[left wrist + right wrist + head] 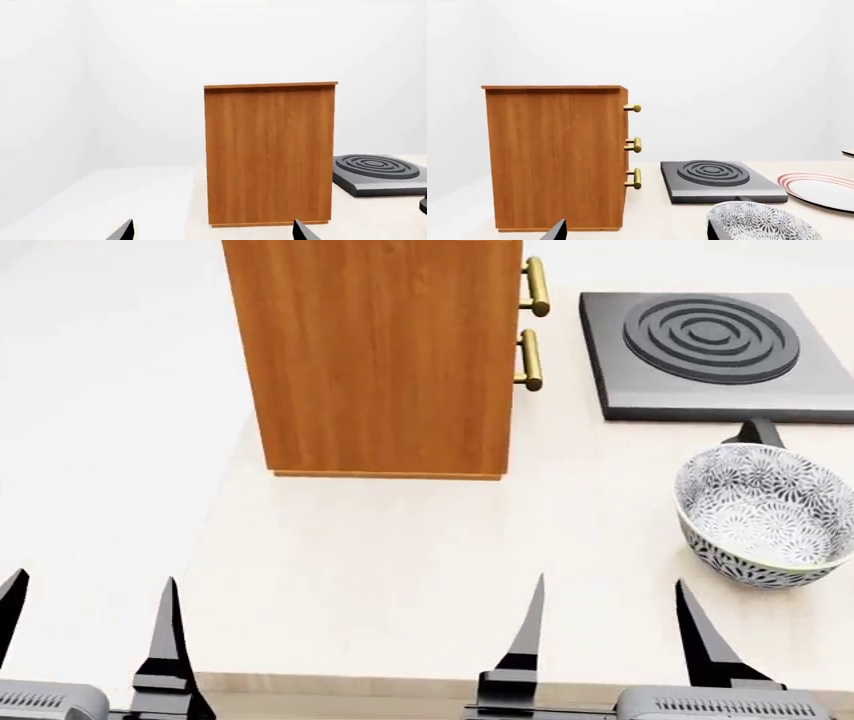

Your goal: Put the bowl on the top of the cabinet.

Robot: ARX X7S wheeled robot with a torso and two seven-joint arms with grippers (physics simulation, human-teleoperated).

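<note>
The bowl (765,514), white with a dense dark leaf pattern, stands upright on the pale counter at the right; its rim also shows low in the right wrist view (764,221). The cabinet (380,350), tall orange-brown wood with brass handles on its right face, stands further back near the counter's left edge and fills much of both wrist views (269,155) (554,157). My right gripper (607,625) hangs open near the front edge, left of the bowl and apart from it. My left gripper (87,625) is open at the front left, holding nothing.
A dark grey hotplate (707,355) with concentric rings lies behind the bowl, right of the cabinet. A flat red-striped white plate (820,190) sits further right in the right wrist view. The counter's left edge (220,490) runs just beside the cabinet.
</note>
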